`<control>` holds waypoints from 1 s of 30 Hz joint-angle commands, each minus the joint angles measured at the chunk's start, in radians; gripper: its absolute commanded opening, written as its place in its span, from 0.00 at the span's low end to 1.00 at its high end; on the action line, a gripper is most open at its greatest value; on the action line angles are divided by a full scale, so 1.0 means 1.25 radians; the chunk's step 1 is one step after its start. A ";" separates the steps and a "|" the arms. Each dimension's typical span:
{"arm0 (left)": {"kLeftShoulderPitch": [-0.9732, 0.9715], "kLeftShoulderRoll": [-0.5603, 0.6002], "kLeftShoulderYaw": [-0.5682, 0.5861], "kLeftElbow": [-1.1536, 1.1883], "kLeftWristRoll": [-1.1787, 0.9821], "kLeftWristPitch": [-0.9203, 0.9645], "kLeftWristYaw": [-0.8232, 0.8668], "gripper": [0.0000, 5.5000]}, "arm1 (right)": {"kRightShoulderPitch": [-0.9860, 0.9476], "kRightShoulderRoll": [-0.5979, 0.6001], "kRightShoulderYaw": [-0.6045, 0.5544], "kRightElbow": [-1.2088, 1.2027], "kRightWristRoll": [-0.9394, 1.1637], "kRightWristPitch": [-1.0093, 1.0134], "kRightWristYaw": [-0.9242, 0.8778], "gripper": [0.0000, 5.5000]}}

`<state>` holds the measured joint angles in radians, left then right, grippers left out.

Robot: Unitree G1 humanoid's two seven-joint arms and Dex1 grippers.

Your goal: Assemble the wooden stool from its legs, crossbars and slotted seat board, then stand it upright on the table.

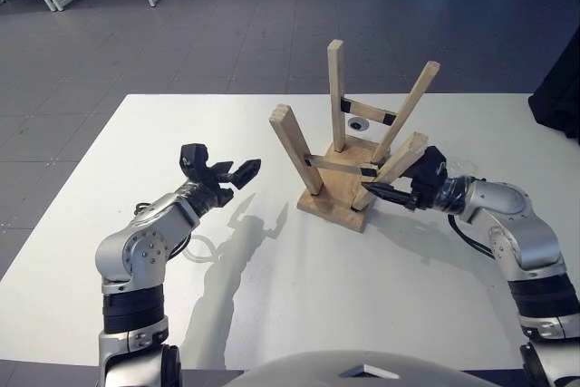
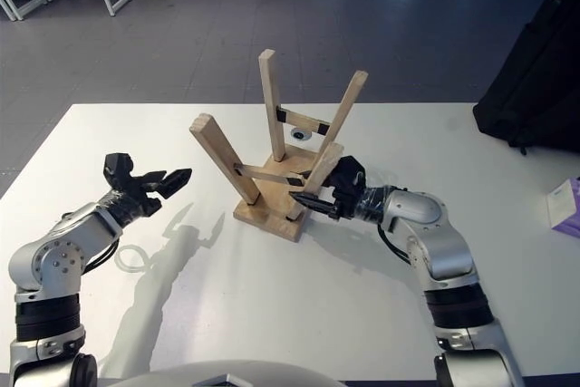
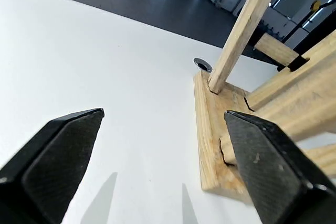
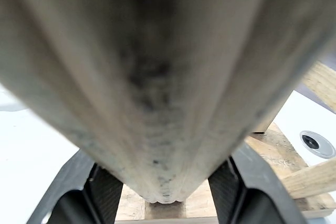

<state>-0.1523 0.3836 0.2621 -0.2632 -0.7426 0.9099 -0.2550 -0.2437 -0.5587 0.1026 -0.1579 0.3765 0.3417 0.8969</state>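
1. Right gripper (image 1: pixel 390 189) is clamped on the nearest leg (image 1: pixel 403 159), about midway up. That leg slants up toward the robot's right.
2. Left gripper (image 1: pixel 222 168) is spread wide, holding nothing, above the table (image 1: pixel 272 314).
3. Across to its right, near but apart, the stool (image 1: pixel 336 124) sits upside down, seat flat, legs skyward. It looks ready for flipping, and the right arm is already on it.
4. The gripped leg's slot joint is visible past the fingers, and the far crossbar (image 1: pixel 369 113) ends are easy to make out.

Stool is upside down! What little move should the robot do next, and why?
Probably bring the open left gripper to the near left leg and close on it. The stool rests upside down on its seat board, the right gripper clamps the near right leg, and turning it upright likely needs both.
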 commanded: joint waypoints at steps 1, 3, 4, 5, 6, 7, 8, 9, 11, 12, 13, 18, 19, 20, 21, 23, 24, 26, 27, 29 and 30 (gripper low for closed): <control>-0.002 0.003 0.018 -0.085 0.010 -0.001 0.042 0.77 | 0.009 -0.002 0.003 -0.015 -0.017 0.013 -0.018 0.37; -0.013 -0.010 0.050 -0.144 -0.033 -0.009 0.052 0.77 | 0.015 -0.002 0.002 -0.017 -0.020 0.013 -0.018 0.37; -0.023 -0.015 0.068 -0.178 -0.064 -0.018 0.049 0.77 | 0.017 -0.001 0.003 -0.017 -0.021 0.014 -0.018 0.37; -0.038 -0.018 0.095 -0.212 -0.116 -0.027 0.047 0.77 | 0.017 -0.001 0.004 -0.017 -0.022 0.016 -0.019 0.37; -0.057 -0.019 0.122 -0.234 -0.171 -0.032 0.051 0.77 | 0.022 -0.001 0.002 -0.021 -0.020 0.021 -0.023 0.37; -0.098 -0.016 0.156 -0.249 -0.229 -0.045 0.079 0.73 | 0.026 -0.002 0.001 -0.020 -0.021 0.023 -0.024 0.37; -0.149 -0.003 0.172 -0.262 -0.281 -0.049 0.104 0.70 | 0.032 -0.003 -0.001 -0.020 -0.022 0.024 -0.028 0.37; -0.199 0.012 0.165 -0.280 -0.325 -0.046 0.133 0.67 | 0.037 -0.003 -0.001 -0.018 -0.024 0.024 -0.030 0.37; -0.281 0.019 0.102 -0.317 -0.379 -0.025 0.195 0.60 | 0.041 -0.002 0.002 -0.012 -0.029 0.022 -0.032 0.37; -0.303 0.013 0.052 -0.333 -0.375 -0.010 0.222 0.58 | 0.040 -0.001 0.005 -0.008 -0.032 0.021 -0.033 0.37; -0.314 0.006 0.010 -0.343 -0.371 0.001 0.246 0.55 | 0.040 0.000 0.006 -0.005 -0.034 0.020 -0.034 0.37; -0.294 -0.057 -0.275 -0.312 -0.172 0.030 0.347 0.45 | 0.041 0.008 0.002 0.000 -0.035 0.021 -0.047 0.37; -0.287 -0.050 -0.329 -0.298 -0.102 0.028 0.361 0.45 | 0.043 0.008 0.001 -0.002 -0.033 0.022 -0.049 0.37; -0.278 -0.045 -0.376 -0.280 -0.033 0.020 0.375 0.45 | 0.040 0.008 0.003 -0.001 -0.033 0.022 -0.048 0.37; -0.274 -0.037 -0.426 -0.261 0.039 0.006 0.380 0.45 | 0.040 0.009 0.003 -0.002 -0.032 0.023 -0.049 0.37; -0.279 -0.033 -0.495 -0.236 0.160 -0.022 0.385 0.45 | 0.034 0.010 0.006 -0.002 -0.031 0.026 -0.048 0.37; -0.288 -0.037 -0.514 -0.230 0.206 -0.036 0.386 0.45 | 0.034 0.010 0.007 -0.003 -0.031 0.026 -0.047 0.37; -0.316 -0.047 -0.540 -0.227 0.281 -0.058 0.374 0.45 | 0.037 0.009 0.008 -0.006 -0.030 0.027 -0.046 0.37; -0.324 -0.054 -0.552 -0.224 0.308 -0.062 0.365 0.45 | 0.038 0.008 0.009 -0.007 -0.030 0.027 -0.045 0.37; -0.317 -0.061 -0.595 -0.213 0.365 -0.058 0.350 0.45 | 0.039 0.007 0.010 -0.009 -0.029 0.030 -0.042 0.37; -0.309 -0.055 -0.630 -0.204 0.396 -0.051 0.342 0.45 | 0.039 0.006 0.010 -0.011 -0.028 0.032 -0.041 0.37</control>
<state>-0.5493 0.3089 -0.4612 -0.5438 -0.3069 0.8258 0.2001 -0.2149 -0.5450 0.1001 -0.1856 0.3580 0.3429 0.8535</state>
